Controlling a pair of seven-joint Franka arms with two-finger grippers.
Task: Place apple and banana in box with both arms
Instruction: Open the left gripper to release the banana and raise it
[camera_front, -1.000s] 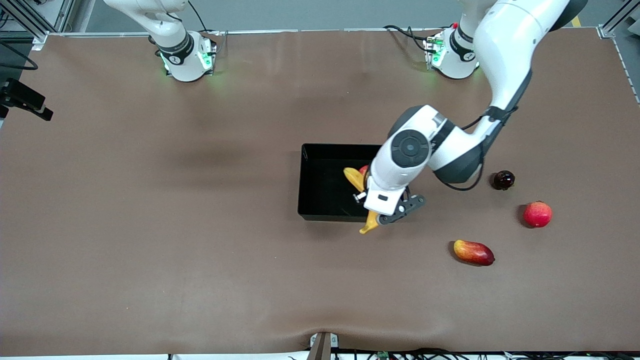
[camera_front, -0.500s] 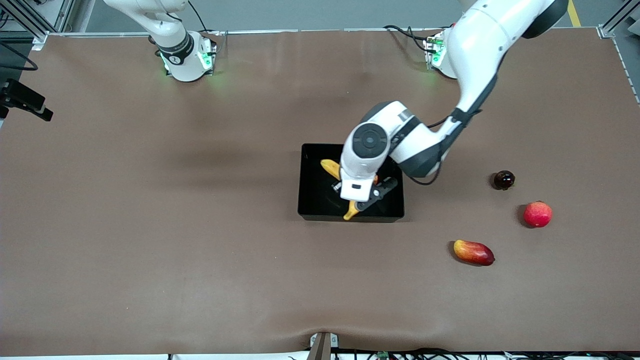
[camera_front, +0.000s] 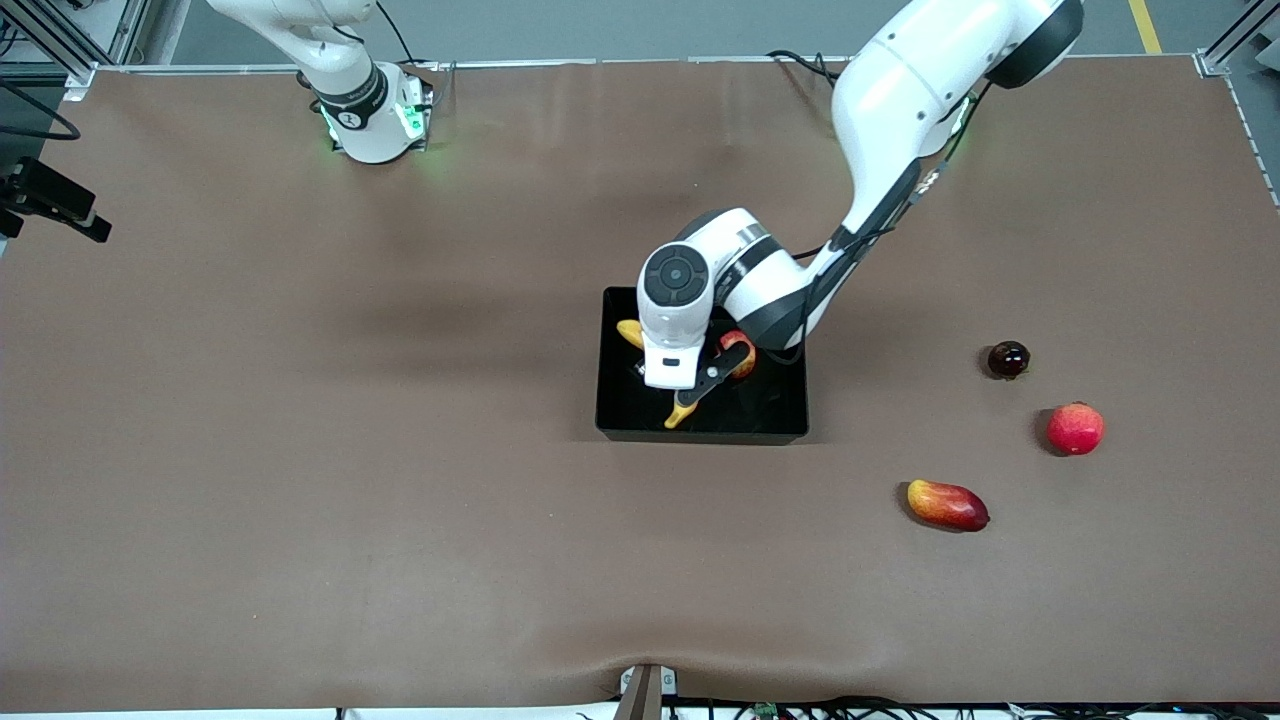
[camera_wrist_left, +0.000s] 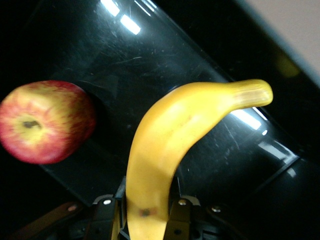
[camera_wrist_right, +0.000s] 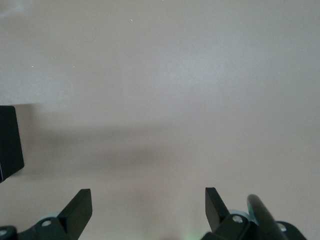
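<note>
The black box (camera_front: 620, 420) sits mid-table. My left gripper (camera_front: 690, 385) is over the box, shut on the yellow banana (camera_front: 681, 411), whose two ends stick out past the wrist. In the left wrist view the banana (camera_wrist_left: 170, 145) runs up from between my fingers (camera_wrist_left: 104, 212) over the glossy box floor (camera_wrist_left: 150, 55). The apple (camera_front: 741, 352), red with yellow patches, lies in the box beside the gripper; it also shows in the left wrist view (camera_wrist_left: 45, 121). My right gripper (camera_wrist_right: 148, 205) is open and empty over bare table; the right arm waits near its base (camera_front: 370, 110).
Toward the left arm's end of the table lie an evenly pinkish-red round fruit (camera_front: 1075, 428), a small dark round fruit (camera_front: 1008, 359) and a red-yellow mango-like fruit (camera_front: 947, 505) nearer the front camera. A black corner (camera_wrist_right: 10, 142) shows at the edge of the right wrist view.
My left gripper has carried the banana from the box's wall at the left arm's end to over the box's middle, uncovering the apple. The right arm has not moved.
</note>
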